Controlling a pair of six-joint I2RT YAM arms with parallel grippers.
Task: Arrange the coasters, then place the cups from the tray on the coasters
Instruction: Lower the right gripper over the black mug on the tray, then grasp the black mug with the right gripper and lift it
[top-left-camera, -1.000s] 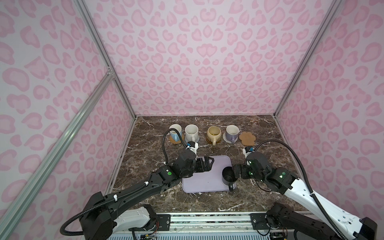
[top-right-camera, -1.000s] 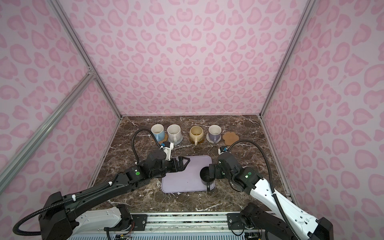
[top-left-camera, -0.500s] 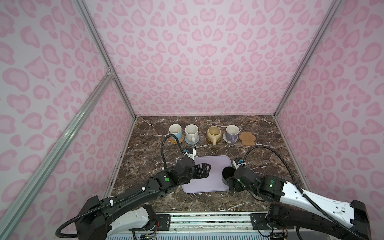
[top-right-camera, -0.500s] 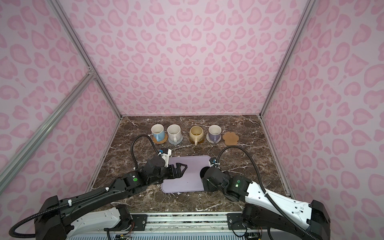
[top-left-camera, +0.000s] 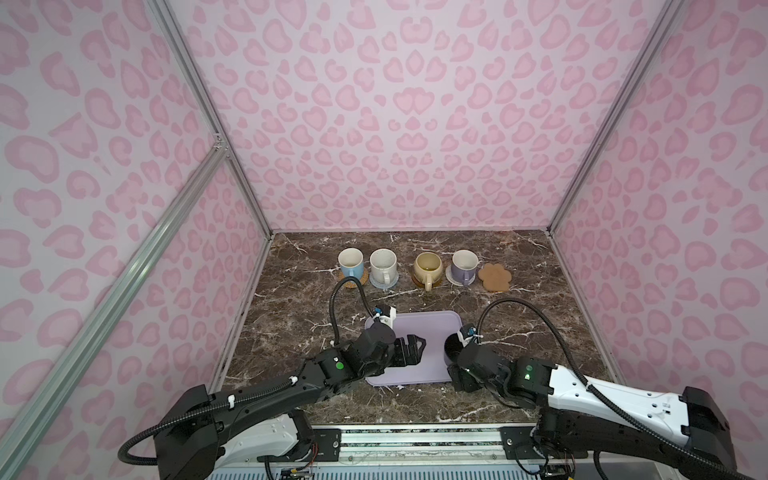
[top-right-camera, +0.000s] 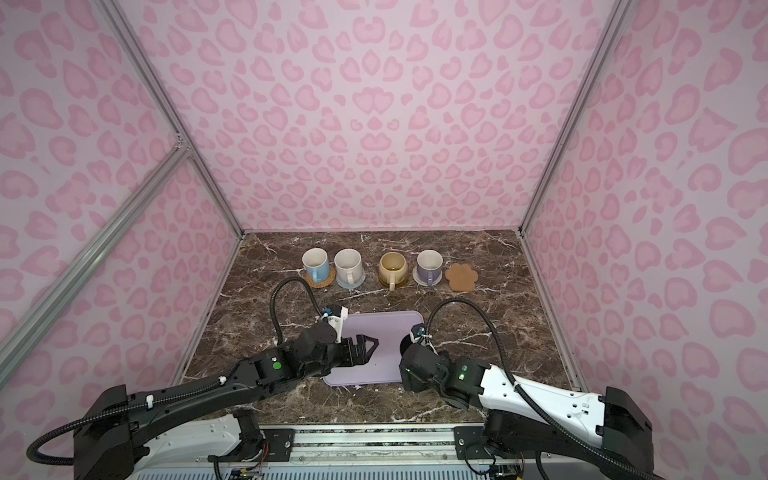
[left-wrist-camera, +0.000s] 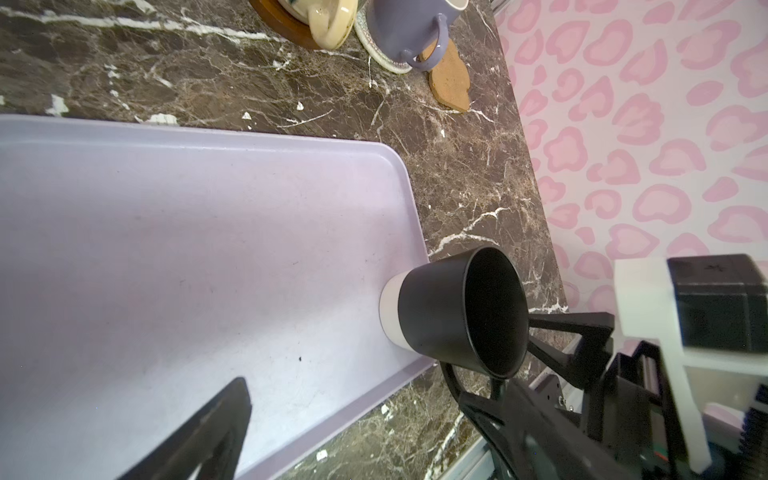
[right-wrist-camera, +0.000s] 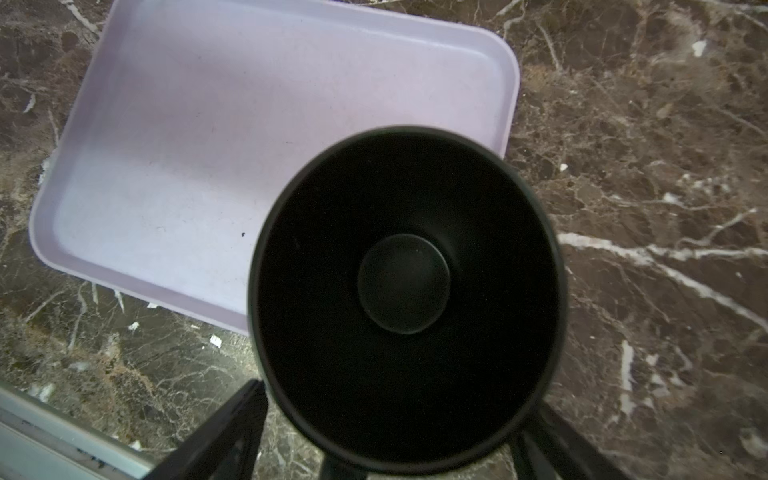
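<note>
**Last mug waits for the paw coaster**

The black mug with a white base (left-wrist-camera: 432, 307) stands upright in a corner of the pale lavender plastic tray (top-left-camera: 419, 328). The right gripper (right-wrist-camera: 395, 399) straddles it; whether the jaws press it I cannot tell. The left gripper (top-left-camera: 417, 348) hangs spread and empty, clear of that reach. The tan paw-shaped cork coaster (top-left-camera: 493, 277) lies bare, likely the mug's spot

Top views: high above the front edge, facing down and back, far enough to hold the whole surface (top-left-camera: 299, 299)
Left wrist: low and near, looking across the tray (left-wrist-camera: 166, 228) to the black cup (left-wrist-camera: 432, 307)
Right wrist: very near, straight down into the black cup
Shared: tray and black cup, in every view
</note>
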